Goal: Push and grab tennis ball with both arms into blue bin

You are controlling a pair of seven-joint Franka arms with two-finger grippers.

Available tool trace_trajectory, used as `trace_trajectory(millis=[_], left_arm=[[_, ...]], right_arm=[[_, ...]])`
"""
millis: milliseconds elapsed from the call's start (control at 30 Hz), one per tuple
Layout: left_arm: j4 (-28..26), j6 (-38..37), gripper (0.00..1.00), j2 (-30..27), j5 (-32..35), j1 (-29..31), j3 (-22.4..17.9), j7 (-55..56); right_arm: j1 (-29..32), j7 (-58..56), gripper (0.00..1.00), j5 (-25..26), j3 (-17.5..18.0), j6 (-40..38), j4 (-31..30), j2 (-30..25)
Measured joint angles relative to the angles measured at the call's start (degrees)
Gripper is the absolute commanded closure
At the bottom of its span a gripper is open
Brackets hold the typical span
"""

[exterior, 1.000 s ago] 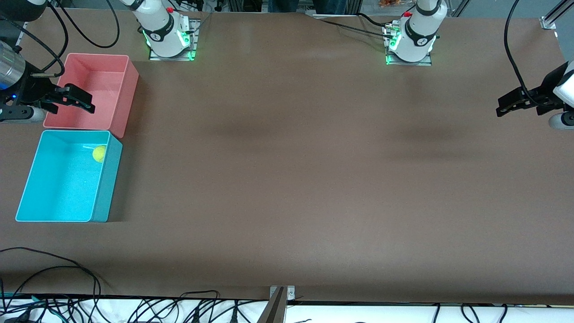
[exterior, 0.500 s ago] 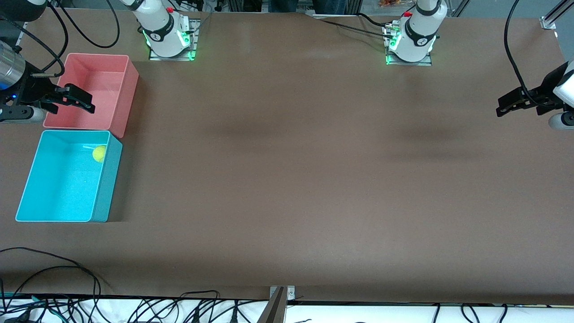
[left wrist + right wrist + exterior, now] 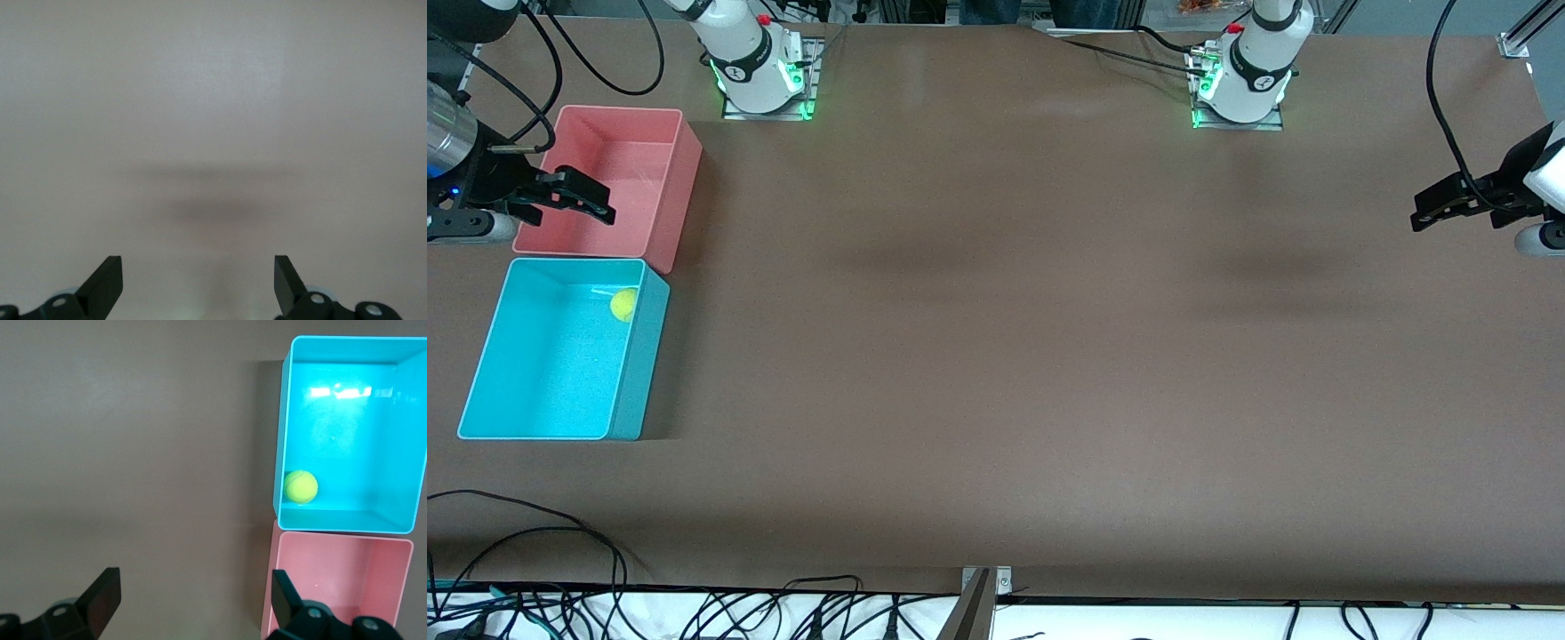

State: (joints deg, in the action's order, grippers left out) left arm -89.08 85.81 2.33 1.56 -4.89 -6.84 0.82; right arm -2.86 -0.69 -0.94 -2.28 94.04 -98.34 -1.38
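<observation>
The tennis ball (image 3: 623,305) (image 3: 301,486) lies inside the blue bin (image 3: 639,373) (image 3: 347,520), in the corner beside the pink bin. My right gripper (image 3: 587,200) (image 3: 193,577) hangs open and empty over the pink bin's rim, above and apart from the ball. My left gripper (image 3: 1432,209) (image 3: 199,263) waits open over the table's edge at the left arm's end, with only bare table under it.
A pink bin (image 3: 680,169) (image 3: 347,580) stands against the blue bin, farther from the front camera. Both bins sit at the right arm's end of the brown table (image 3: 1005,356). Black cables (image 3: 605,604) run along the table's near edge.
</observation>
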Motion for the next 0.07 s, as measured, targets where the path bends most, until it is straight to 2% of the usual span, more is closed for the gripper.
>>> trace_trajectory(millis=[67], left_arm=[[0.00,0.00,0.00,0.00,0.00,0.00,0.00,0.00]], right_arm=[[0.00,-0.01,0.00,0.00,0.00,0.00,0.00,0.00]])
